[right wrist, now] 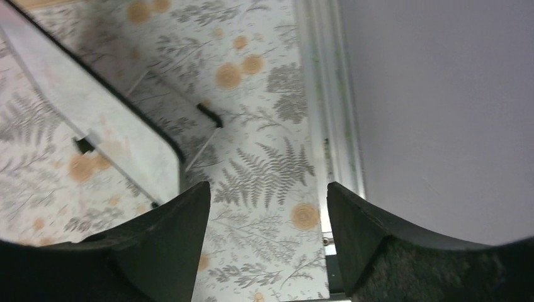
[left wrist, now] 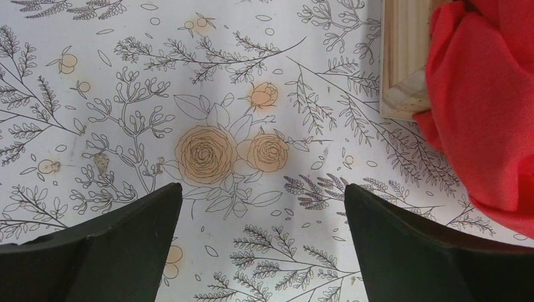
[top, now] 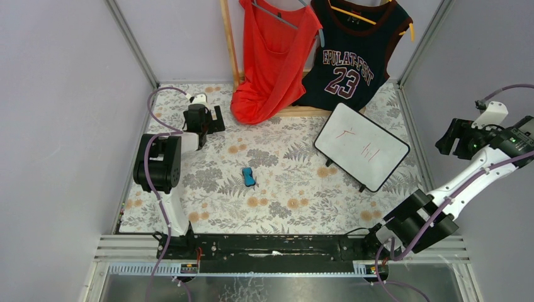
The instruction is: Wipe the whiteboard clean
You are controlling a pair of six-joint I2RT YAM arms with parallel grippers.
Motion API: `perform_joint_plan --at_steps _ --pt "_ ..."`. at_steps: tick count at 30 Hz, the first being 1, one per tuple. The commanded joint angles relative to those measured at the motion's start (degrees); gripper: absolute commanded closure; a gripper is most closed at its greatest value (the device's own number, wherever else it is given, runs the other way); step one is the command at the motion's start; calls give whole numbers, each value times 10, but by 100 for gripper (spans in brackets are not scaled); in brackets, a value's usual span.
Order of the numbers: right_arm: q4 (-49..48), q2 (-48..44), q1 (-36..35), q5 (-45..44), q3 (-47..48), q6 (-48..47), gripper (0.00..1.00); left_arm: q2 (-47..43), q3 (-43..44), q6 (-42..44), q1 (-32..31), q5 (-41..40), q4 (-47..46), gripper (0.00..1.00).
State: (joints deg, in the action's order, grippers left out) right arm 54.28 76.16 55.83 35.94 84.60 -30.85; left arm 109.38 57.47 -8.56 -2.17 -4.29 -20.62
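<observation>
The flat white rectangular whiteboard with a thin black frame [top: 354,157] stands on small feet near the tabletop's far right corner. It bears two clusters of red marker strokes [top: 370,151]. One small blue eraser [top: 249,177] lies near the tabletop's middle, well apart from the board.

The step in hand, I judge, is fetching that eraser. Come down from above, close across its short side, and keep it flat for wiping.

The left tool [left wrist: 263,201], by the far left corner, stands wide apart and empty. The right tool [right wrist: 267,195], raised at the right edge, has its jaws apart with nothing between them. There are two tools, one board and one eraser.
</observation>
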Motion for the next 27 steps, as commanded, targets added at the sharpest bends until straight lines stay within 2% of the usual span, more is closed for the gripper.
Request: perform_joint_plan --at_steps 1,8,20,22,27 --pt "114 29 1 109 38 -83 25 8 14 -4 4 1 -6 0" --pt "185 73 1 171 38 -176 31 8 14 -4 4 0 -6 0" --pt "175 88 1 157 13 -181 34 -9 16 45 -9 52 -3 0" --pt "167 86 0 155 11 -176 34 -24 23 53 -13 59 12 3" --pt "163 97 1 164 17 -170 34 -70 67 -10 -17 135 41 5"
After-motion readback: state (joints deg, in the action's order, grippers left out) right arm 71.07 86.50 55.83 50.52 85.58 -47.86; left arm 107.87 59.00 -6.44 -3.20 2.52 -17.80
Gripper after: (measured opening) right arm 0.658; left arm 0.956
